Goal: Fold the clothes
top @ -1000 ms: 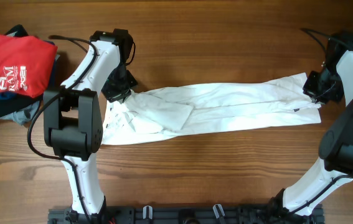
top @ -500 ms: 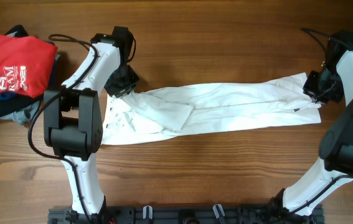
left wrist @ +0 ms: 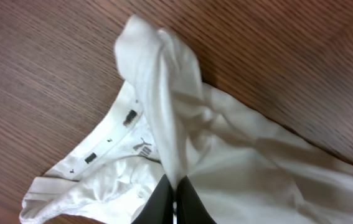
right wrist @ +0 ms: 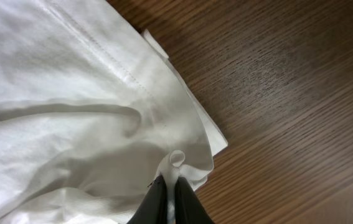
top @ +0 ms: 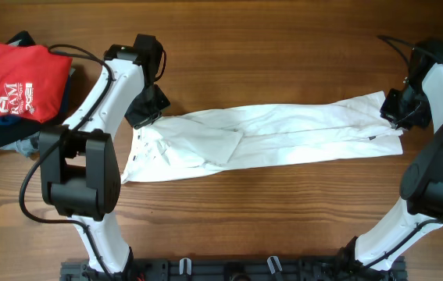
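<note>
A robotics lab bench is showing here: the left arm (top: 80,172) and the right arm (top: 440,179), cables (top: 80,51) trailing, are standing on a black rail (top: 229,269) at a wooden table (top: 284,47) carrying a white T-shirt (top: 284,133) and a red shirt (top: 18,78).

T-shirt (top: 284,136) on table (top: 244,47) between left end effector (top: 149,117) and right end effector (top: 394,114); garment pile (top: 16,78) far left.

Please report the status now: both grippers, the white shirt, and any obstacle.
Left gripper shut on white T-shirt, collar end. Right gripper shut on opposite end. Red shirt pile aside, not in the way.
</note>
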You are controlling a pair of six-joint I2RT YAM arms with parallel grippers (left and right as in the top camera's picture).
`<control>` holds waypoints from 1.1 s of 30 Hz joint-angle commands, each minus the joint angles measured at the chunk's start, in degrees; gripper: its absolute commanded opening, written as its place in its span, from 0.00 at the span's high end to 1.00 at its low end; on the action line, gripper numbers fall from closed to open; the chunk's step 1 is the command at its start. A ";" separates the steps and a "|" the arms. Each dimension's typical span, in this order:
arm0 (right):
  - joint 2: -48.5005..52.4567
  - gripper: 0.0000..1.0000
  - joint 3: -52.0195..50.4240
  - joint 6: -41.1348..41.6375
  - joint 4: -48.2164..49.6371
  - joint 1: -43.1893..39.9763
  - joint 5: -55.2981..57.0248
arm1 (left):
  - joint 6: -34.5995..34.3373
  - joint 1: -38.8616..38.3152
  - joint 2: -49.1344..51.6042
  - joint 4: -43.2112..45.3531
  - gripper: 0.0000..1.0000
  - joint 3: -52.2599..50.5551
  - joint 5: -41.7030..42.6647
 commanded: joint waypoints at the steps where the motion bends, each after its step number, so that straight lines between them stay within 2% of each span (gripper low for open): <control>1: 0.24 0.95 -0.44 -1.33 0.33 -0.24 -0.50 | -5.18 0.35 -0.55 -0.02 0.96 -5.16 -4.50; 8: 0.24 0.94 -0.44 -1.33 0.76 -0.24 -0.50 | -5.25 0.46 -0.55 2.80 0.96 -12.70 -4.26; 13: 0.24 0.94 -0.44 -1.33 0.76 -0.24 -0.50 | -5.22 2.58 -1.11 6.19 0.96 -11.61 -3.30; 16: 0.24 0.94 -0.44 -1.33 0.76 -0.24 -0.55 | -5.18 3.32 -7.02 5.66 0.96 -6.80 -2.93; 20: 0.24 0.95 -0.44 -1.40 0.85 -0.24 -1.42 | -4.57 1.29 -13.60 10.84 0.96 -5.31 -1.38; 27: 0.24 0.94 -0.44 -1.44 2.54 -0.22 -1.60 | -4.59 -3.91 -6.10 11.39 0.96 -6.86 -0.15; 33: 0.24 0.95 -0.44 -1.49 2.58 -0.24 -1.60 | -4.79 -2.27 -0.13 11.98 0.96 -11.17 -0.59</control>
